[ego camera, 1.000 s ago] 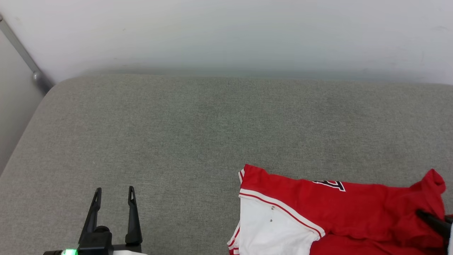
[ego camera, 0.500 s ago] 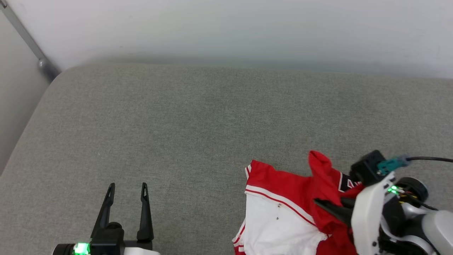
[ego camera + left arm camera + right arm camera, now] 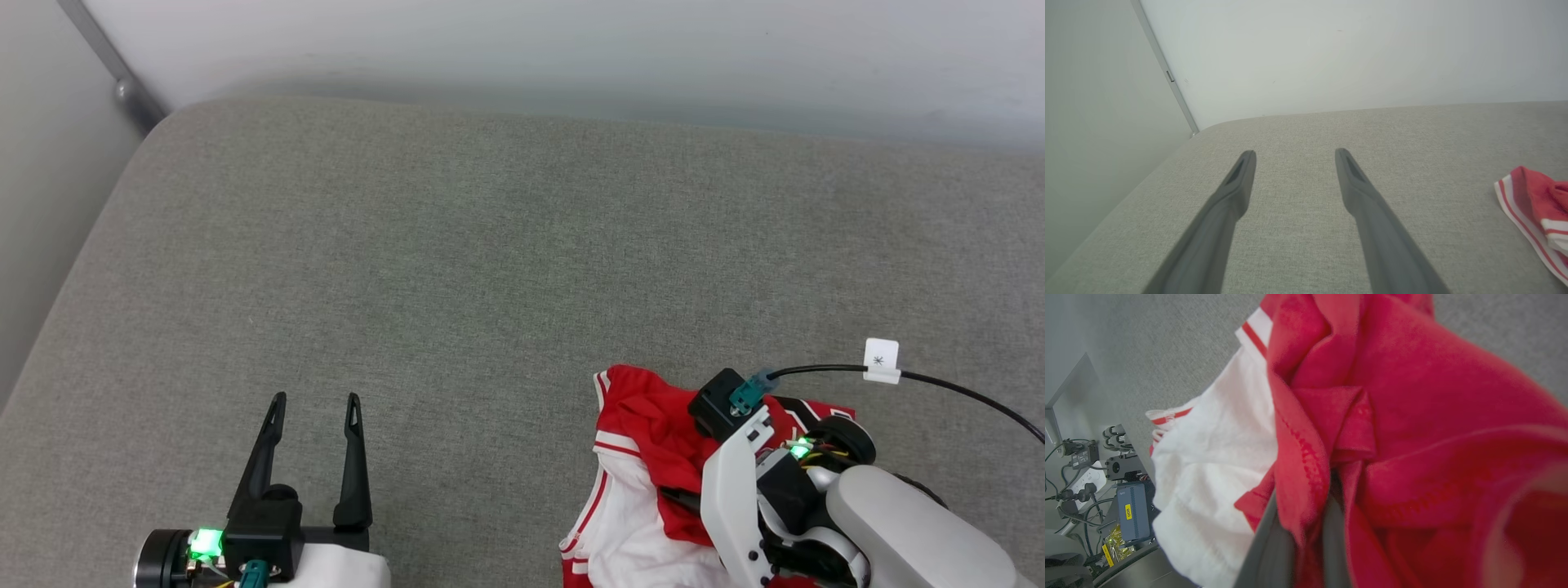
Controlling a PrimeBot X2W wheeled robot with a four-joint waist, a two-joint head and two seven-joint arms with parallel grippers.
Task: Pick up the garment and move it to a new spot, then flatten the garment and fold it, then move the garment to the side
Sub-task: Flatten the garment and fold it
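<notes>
The grey cushion (image 3: pixel 457 269) is unobstructed at left and middle — the near right is blocked by the bunched garment (image 3: pixel 645 416)

Garment (image 3: pixel 649 420) on cushion (image 3: pixel 490 269), near right

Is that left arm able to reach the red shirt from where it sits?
Probably yes. Only bare grey cushion lies between the open left gripper and the red shirt off to its right, so nothing blocks the way, though its stretch is a guess.
</notes>
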